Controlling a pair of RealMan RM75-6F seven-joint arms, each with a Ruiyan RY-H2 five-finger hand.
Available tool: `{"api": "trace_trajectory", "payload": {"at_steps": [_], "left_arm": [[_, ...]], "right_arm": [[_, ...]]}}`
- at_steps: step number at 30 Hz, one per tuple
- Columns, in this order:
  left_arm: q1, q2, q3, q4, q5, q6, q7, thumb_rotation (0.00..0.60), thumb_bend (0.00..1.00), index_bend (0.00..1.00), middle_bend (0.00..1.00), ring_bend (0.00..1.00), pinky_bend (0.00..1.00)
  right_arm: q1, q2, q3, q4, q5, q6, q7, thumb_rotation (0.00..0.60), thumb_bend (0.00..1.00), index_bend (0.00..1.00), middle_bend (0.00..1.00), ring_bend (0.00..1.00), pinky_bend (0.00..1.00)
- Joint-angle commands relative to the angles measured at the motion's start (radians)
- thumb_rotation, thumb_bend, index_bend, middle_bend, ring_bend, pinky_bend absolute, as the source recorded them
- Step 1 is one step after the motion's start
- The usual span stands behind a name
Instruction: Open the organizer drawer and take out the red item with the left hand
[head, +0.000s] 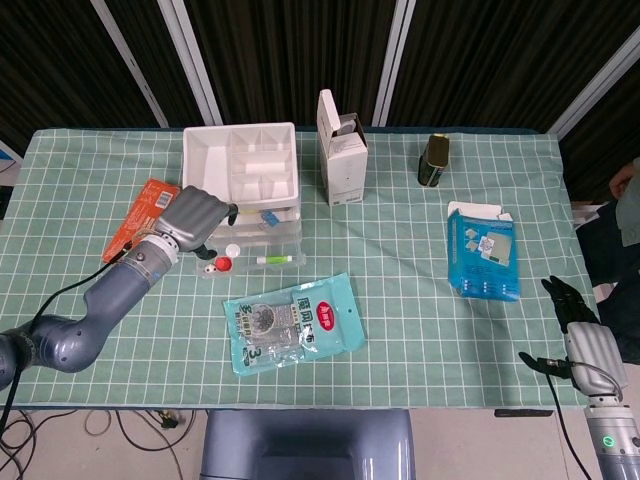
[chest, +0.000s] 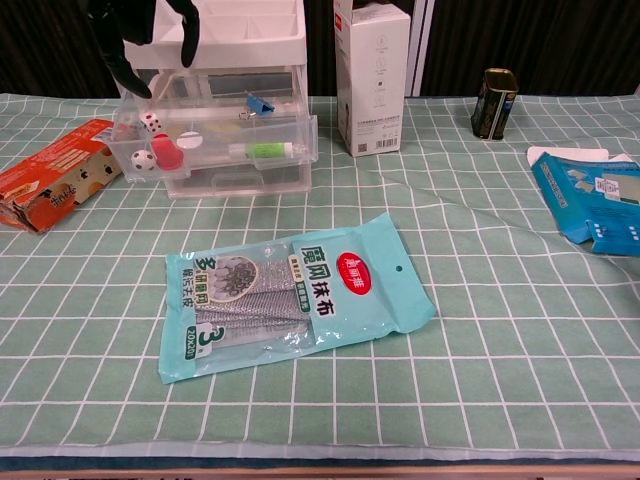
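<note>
The white organizer (head: 244, 170) (chest: 232, 40) stands at the table's back left with a clear drawer (head: 255, 257) (chest: 215, 145) pulled out toward me. Inside the drawer lies the red item (head: 224, 264) (chest: 166, 152), beside a small ball, a die and a green tube (chest: 265, 149). My left hand (head: 190, 215) (chest: 140, 30) hovers above the drawer's left end, fingers spread and pointing down, holding nothing. My right hand (head: 580, 335) hovers at the table's front right corner, empty, fingers loosely extended.
An orange box (head: 140, 220) (chest: 50, 175) lies left of the organizer. A teal cloth packet (head: 293, 322) (chest: 290, 290) lies in front of it. A white carton (head: 340, 148), a dark can (head: 433, 160) and a blue box (head: 483, 252) stand farther right.
</note>
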Motion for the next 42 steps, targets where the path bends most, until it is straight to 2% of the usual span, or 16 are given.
{"api": "trace_trajectory", "payload": {"at_steps": [1,5,13,28,42], "left_arm": [[-0.015,-0.002,0.007,0.04,0.055,-0.074,-0.043,0.6,0.14,0.41,1.0,1.0,1.0],[-0.033,-0.003,0.014,0.065,0.103,-0.128,-0.078,0.6,0.14,0.41,1.0,1.0,1.0],[-0.045,0.002,0.036,0.067,0.174,-0.154,-0.123,0.6,0.13,0.42,1.0,1.0,1.0],[-0.024,-0.025,0.084,0.104,0.328,-0.124,-0.172,0.6,0.14,0.44,1.0,1.0,1.0],[-0.017,-0.043,0.103,0.131,0.389,-0.101,-0.213,0.6,0.14,0.46,1.0,1.0,1.0]], "right_arm": [[0.001,0.0,0.001,0.0,0.003,-0.002,0.002,0.6,0.0,0.0,0.0,0.0,0.22],[0.001,0.0,0.002,-0.002,0.006,-0.004,0.002,0.6,0.0,0.0,0.0,0.0,0.21],[0.001,0.001,0.004,-0.001,0.01,-0.006,0.004,0.6,0.0,0.0,0.0,0.0,0.22],[0.001,0.002,0.005,-0.005,0.012,-0.008,0.008,0.6,0.0,0.0,0.0,0.0,0.21],[0.0,0.002,0.006,-0.006,0.014,-0.008,0.01,0.6,0.0,0.0,0.0,0.0,0.21]]}}
